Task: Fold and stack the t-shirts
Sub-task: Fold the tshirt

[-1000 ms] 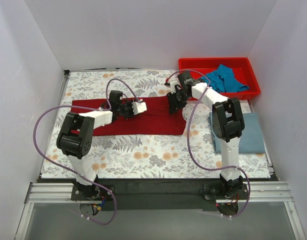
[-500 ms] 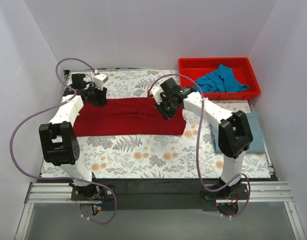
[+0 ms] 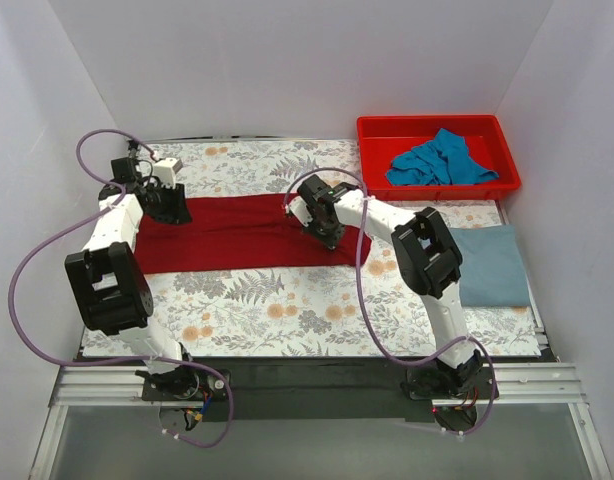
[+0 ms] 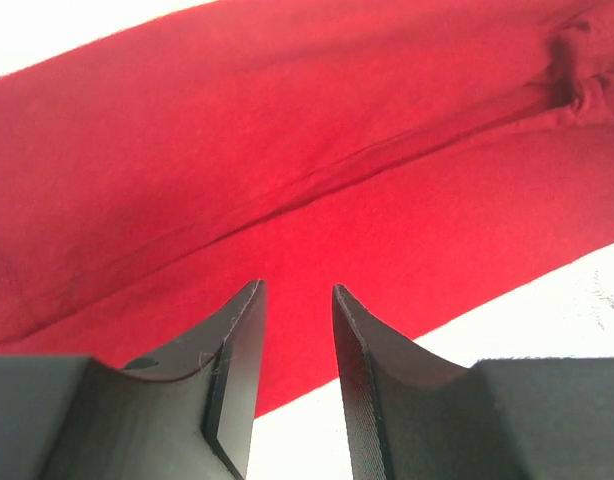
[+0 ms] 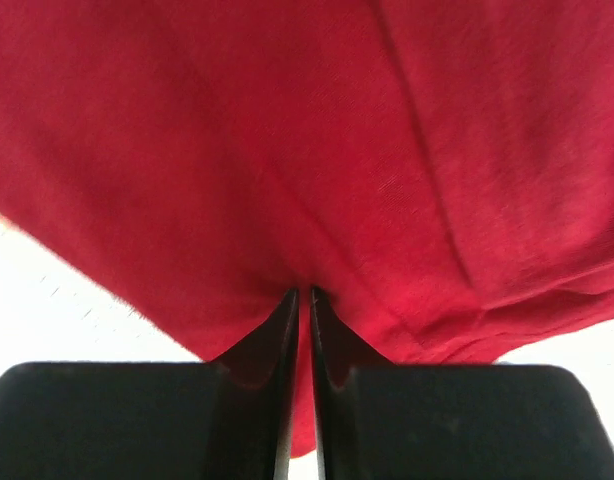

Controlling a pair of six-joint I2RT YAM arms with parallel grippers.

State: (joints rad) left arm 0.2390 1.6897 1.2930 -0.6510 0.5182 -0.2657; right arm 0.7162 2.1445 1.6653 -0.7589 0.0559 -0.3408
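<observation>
The dark red t-shirt (image 3: 237, 235) lies spread in a long band across the middle of the table. My left gripper (image 3: 174, 209) is at its far left end. In the left wrist view the gripper (image 4: 295, 292) is open, just above the red cloth (image 4: 287, 150), with nothing between the jaws. My right gripper (image 3: 327, 230) is over the shirt's right part. In the right wrist view it (image 5: 304, 292) is shut on a pinch of the red cloth (image 5: 287, 150). The grey-blue t-shirt (image 3: 492, 265) lies folded at the right. The teal-blue t-shirt (image 3: 442, 160) lies crumpled in the bin.
The red plastic bin (image 3: 377, 130) stands at the far right corner. The floral tablecloth (image 3: 287, 300) covers the table. White walls close in the left, far and right sides. Purple cables loop off both arms.
My left gripper has swung from the shirt's middle to its far left end. My right gripper has moved a little nearer, still over the shirt's right part.
</observation>
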